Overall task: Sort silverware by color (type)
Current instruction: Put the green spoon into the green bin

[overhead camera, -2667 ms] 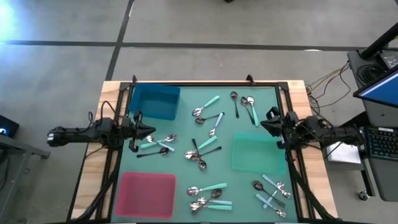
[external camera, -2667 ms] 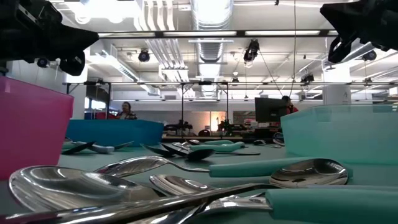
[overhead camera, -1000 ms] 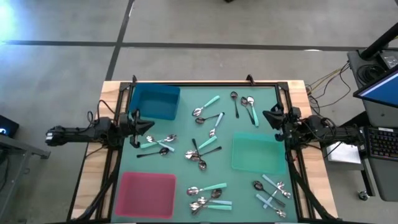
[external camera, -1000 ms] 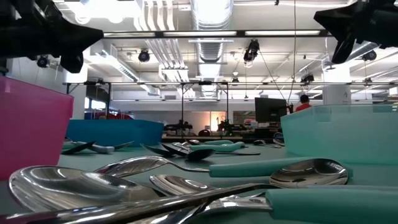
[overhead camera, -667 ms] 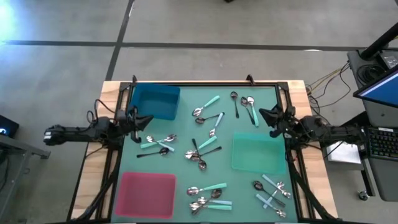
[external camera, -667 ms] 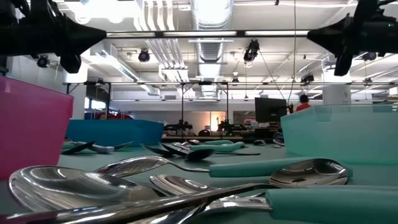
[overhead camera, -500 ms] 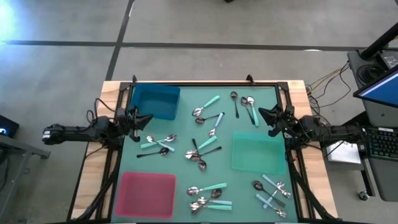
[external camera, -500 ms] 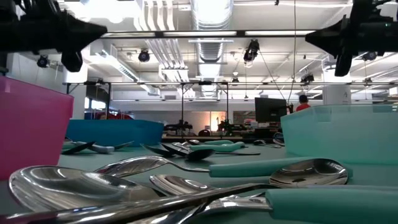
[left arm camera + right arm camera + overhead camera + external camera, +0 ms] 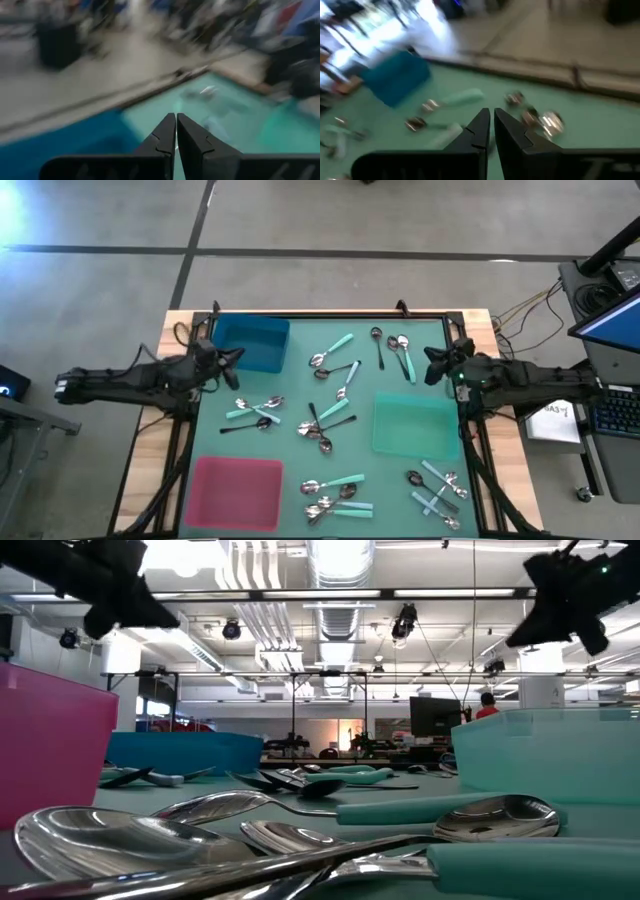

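Left end effector [image 9: 233,356]: you see it at the table's left edge, raised, fingers [image 9: 165,135] pressed together on nothing, no spoon between them.
Right end effector [image 9: 430,364]: you see it at the table's right edge, raised, its fingers [image 9: 477,127] likewise clenched and empty.
Blue tray [image 9: 248,343]: it lies just beside the left end effector, on its far side.
Green tray [image 9: 415,426]: it sits near the right end effector, on the side toward the table's front.
Pink tray [image 9: 237,492]: you find it well away from the left end effector, at the table's front left corner.
Silverware [image 9: 330,420]: all spoons lie loose on the table [image 9: 290,445], none in a tray. One group [image 9: 250,412] lies near the left end effector; a pair with a mint handle [image 9: 395,352] lies just beside the right end effector; a central scatter sits between the two end effectors; two further clusters [image 9: 335,498] lie toward the front, well apart from both.
Low view: spoon bowls [image 9: 200,830] fill the foreground.
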Robot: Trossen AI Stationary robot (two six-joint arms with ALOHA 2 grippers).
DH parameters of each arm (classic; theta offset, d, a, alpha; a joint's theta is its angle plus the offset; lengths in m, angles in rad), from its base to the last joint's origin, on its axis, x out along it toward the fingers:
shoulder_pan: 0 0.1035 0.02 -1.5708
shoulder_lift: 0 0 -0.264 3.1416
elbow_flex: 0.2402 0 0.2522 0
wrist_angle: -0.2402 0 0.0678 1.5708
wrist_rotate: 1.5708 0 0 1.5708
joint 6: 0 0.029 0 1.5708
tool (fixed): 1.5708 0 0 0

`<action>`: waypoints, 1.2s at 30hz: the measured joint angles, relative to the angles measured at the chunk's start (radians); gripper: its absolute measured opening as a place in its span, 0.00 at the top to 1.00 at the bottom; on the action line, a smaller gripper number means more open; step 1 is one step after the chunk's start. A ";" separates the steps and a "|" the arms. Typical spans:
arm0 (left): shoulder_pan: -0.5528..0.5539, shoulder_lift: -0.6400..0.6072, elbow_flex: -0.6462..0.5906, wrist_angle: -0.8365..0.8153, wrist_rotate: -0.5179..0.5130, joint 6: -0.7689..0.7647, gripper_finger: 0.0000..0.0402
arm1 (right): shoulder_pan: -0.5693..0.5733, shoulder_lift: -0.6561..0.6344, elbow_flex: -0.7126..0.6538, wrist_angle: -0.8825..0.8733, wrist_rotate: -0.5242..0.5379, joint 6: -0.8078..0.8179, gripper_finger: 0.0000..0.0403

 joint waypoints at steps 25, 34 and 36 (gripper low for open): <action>0.014 0.108 0.100 -0.302 -0.072 -0.129 1.00 | -0.344 0.403 0.020 -0.093 -0.261 0.245 0.67; 0.014 0.074 0.101 -0.303 -0.100 -0.109 1.00 | -0.424 0.576 0.020 0.032 -0.295 0.117 0.70; 0.014 0.067 0.100 -0.303 -0.100 -0.103 1.00 | -0.432 0.607 0.020 0.045 -0.297 0.109 0.69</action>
